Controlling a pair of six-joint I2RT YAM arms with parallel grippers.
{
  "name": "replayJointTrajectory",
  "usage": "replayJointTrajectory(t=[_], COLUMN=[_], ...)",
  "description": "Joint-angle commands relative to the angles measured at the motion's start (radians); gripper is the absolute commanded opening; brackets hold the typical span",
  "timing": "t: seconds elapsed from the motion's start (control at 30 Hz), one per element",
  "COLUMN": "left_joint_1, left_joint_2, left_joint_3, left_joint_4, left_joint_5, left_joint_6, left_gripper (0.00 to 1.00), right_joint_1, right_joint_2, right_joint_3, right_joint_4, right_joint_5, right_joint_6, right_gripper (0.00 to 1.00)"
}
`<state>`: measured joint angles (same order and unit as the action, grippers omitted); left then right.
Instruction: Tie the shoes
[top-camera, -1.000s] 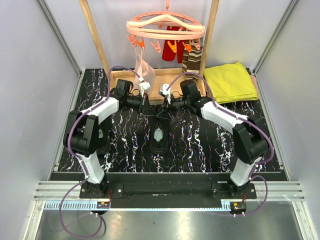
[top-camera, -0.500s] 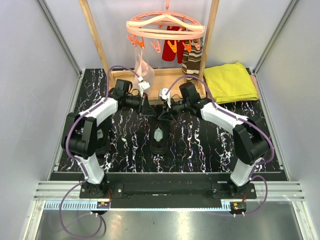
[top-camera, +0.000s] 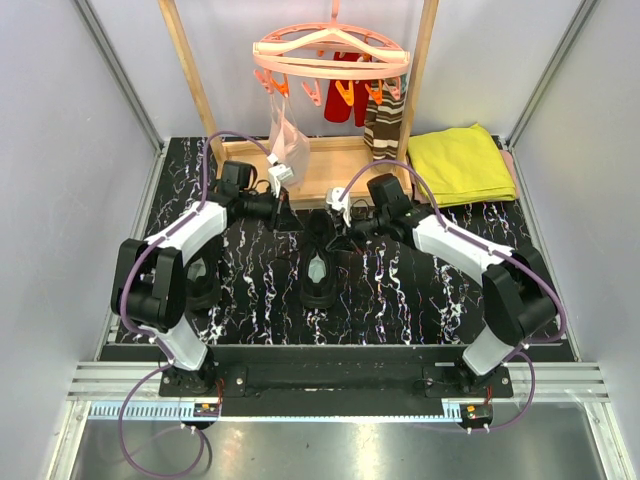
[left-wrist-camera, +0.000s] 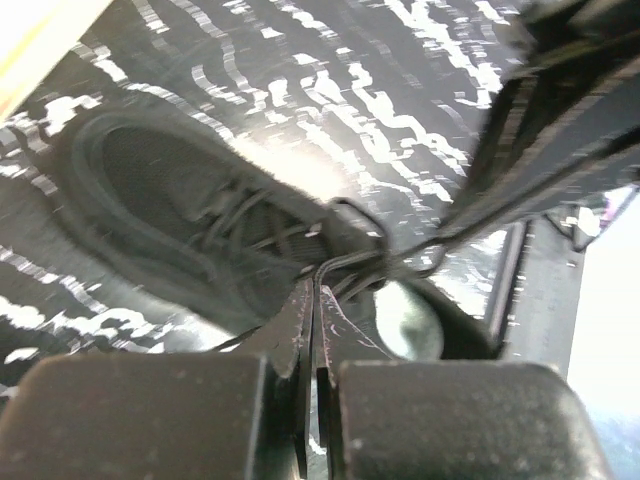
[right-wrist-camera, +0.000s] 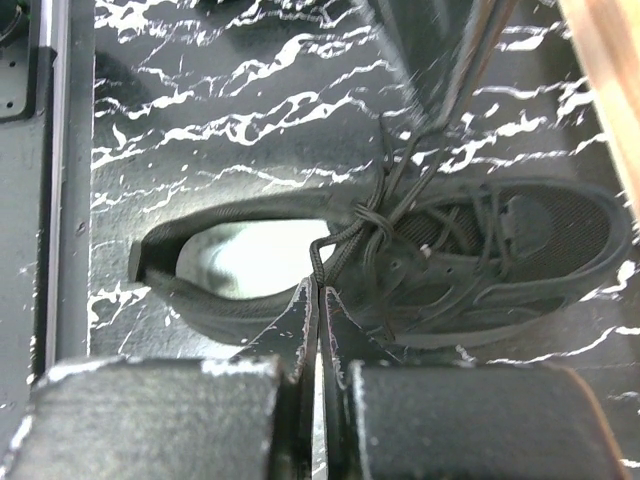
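Top external view shows one black shoe (top-camera: 320, 265) lying in the middle of the worktop (top-camera: 420, 290), toe pointing away from the arm bases toward the wooden frame (top-camera: 330, 165), pale insole facing up. The left arm (top-camera: 205, 222) and right arm (top-camera: 450, 240) reach in from either side, and both sets of jaws sit near the toe half of the shoe, left jaws just beside it on the left, right jaws just beside it on the right. In the left wrist view the left jaws are pressed together w/ a thin lace (left-wrist-camera: 345, 262) pinched at the tips; the shoe (left-wrist-camera: 190, 210) is blurred behind. In the right wrist view the right jaws are also closed tight on a lace strand (right-wrist-camera: 345, 240), which runs up to a small knot (right-wrist-camera: 372, 218) over the tongue of the shoe (right-wrist-camera: 450, 260). A second shoe I cannot make out for sure; a dark shape under the left arm may be it. My judgement: the step in hand is the tightening of a knot, each side holding one strand, approx. opposite to each other. Whether it is only the first crossing or already a bow, I cannot tell. The next move probably calls for an even sideways pull from both sides, not too hard, b/c nothing pins the shoe and it can slide or turn.
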<state>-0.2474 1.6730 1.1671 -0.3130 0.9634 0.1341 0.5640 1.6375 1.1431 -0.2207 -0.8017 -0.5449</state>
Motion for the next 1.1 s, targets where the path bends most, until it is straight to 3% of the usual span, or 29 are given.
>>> replayJointTrajectory(t=[0.0,0.43,0.67,0.73,0.77,0.87,1.07], left_joint_1=[0.017,0.073,0.069,0.068,0.069,0.069,0.069], left_joint_2=[-0.050,-0.038,-0.007,-0.004,-0.004,-0.009,0.001], left_joint_3=[-0.020,-0.035,-0.017,-0.018,-0.023,-0.053,-0.112], left_joint_4=[0.025,0.063,0.075,0.084,0.116,0.197,0.299], left_joint_5=[-0.090,-0.180,-0.075,-0.025,-0.012,0.008,-0.020], left_joint_6=[0.036,0.016,-0.022,-0.065,-0.086,-0.181,-0.346], left_gripper=[0.00,0.00,0.00,0.07,0.21,0.39,0.52], right_joint_1=[0.008,0.007,0.005,0.004,0.005,0.005,0.005], right_joint_2=[-0.051,-0.084,-0.061,-0.059,-0.056,-0.051,-0.047], right_joint_3=[-0.029,-0.080,-0.066,-0.060,-0.057,-0.049,-0.045], right_joint_4=[-0.017,-0.032,-0.032,-0.029,-0.029,-0.031,-0.029], right_joint_5=[0.022,0.052,0.055,0.055,0.056,0.050,0.047], right_joint_6=[-0.003,0.000,0.003,0.006,0.010,0.013,0.011], right_gripper=[0.00,0.00,0.00,0.00,0.00,0.00,0.00])
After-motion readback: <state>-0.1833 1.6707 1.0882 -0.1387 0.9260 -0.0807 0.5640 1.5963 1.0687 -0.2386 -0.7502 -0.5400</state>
